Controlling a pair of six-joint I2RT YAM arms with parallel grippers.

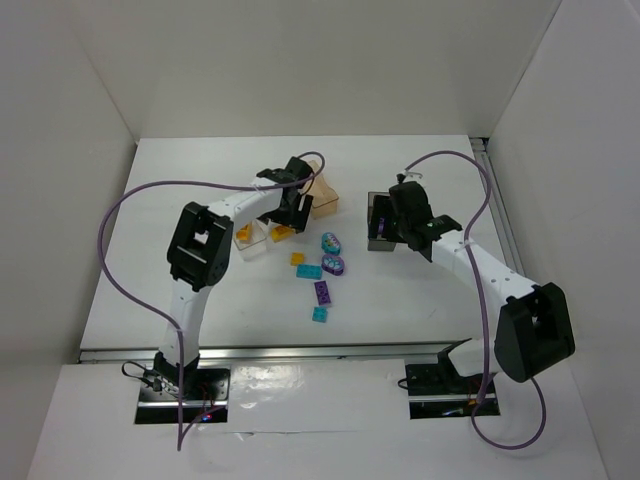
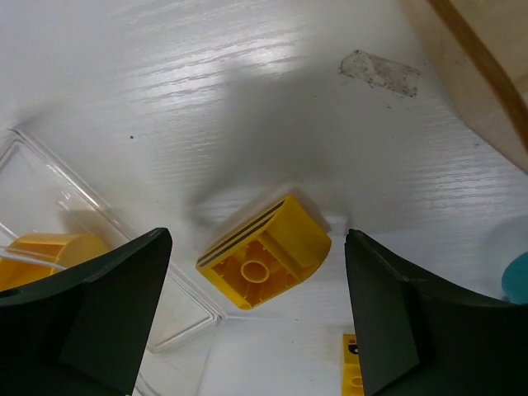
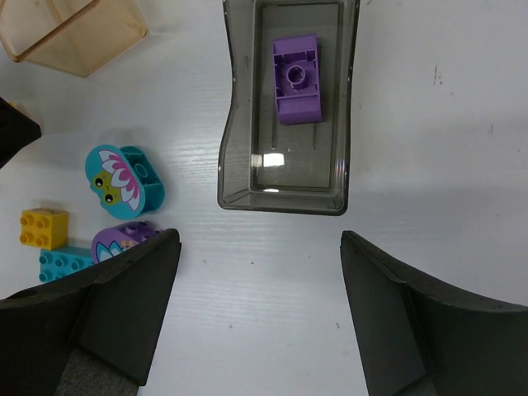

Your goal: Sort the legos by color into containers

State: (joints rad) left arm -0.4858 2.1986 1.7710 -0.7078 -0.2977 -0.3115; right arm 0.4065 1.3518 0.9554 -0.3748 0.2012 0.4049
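Observation:
My left gripper (image 1: 289, 210) hangs open over a yellow lego (image 2: 264, 260) that lies underside up between its fingers, right by the corner of the clear container (image 2: 49, 186). Another yellow lego (image 2: 49, 252) sits inside that container. The right gripper (image 3: 260, 235) is open and empty over the dark grey container (image 3: 239, 124), which holds a purple lego (image 3: 297, 78). Loose on the table are a teal oval (image 1: 330, 241), a purple oval (image 1: 335, 264), a yellow brick (image 1: 298, 258), a teal brick (image 1: 308, 271), a purple brick (image 1: 323, 292) and a small teal brick (image 1: 320, 314).
The peach-orange container (image 1: 322, 195) stands just behind the left gripper, and its wall (image 2: 483, 78) fills the upper right of the left wrist view. The loose yellow brick (image 2: 353, 367) shows partly behind the left gripper's right finger. White walls enclose the table.

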